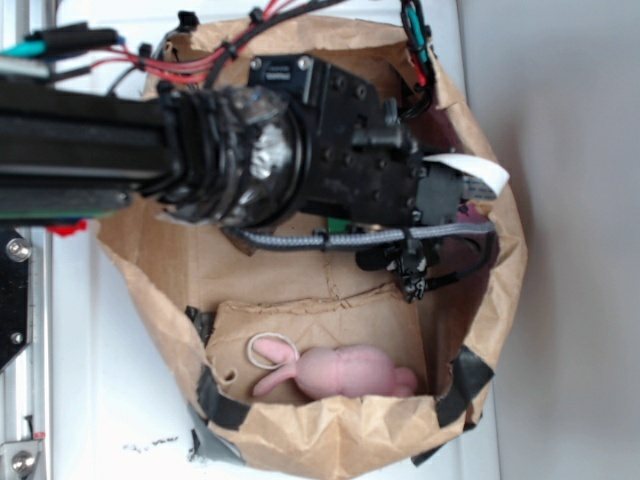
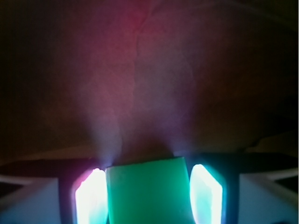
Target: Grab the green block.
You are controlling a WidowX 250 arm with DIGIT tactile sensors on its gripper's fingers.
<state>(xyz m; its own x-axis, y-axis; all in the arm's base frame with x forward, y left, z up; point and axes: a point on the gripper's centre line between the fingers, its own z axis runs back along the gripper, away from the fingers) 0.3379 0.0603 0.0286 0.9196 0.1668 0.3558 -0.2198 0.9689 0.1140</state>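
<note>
Green fills the bottom of the wrist view: the green block (image 2: 147,191) sits right between the two glowing fingers (image 2: 89,198) of the gripper (image 2: 147,198). One finger stands on each side of it. They look pressed up to its sides, so I think the pincer is pinching the block, but the glare makes it hard to be sure they touch. The block's flat top edge runs across from finger to finger, and the block looks held straight, not tipped.

From the outside, the gripper (image 1: 435,215) is down inside a big brown paper bag (image 1: 330,440). The black arm (image 1: 300,150) hides most of the block there, so I can see only a small green bit of it in that view.

A pink plush bunny (image 1: 340,372) also lies in the bag, on its side near the lower wall, well apart from the pincer. No rock shows.

I think the grab is nearly done. What is left is a straight lift that does not catch the bag's walls.
</note>
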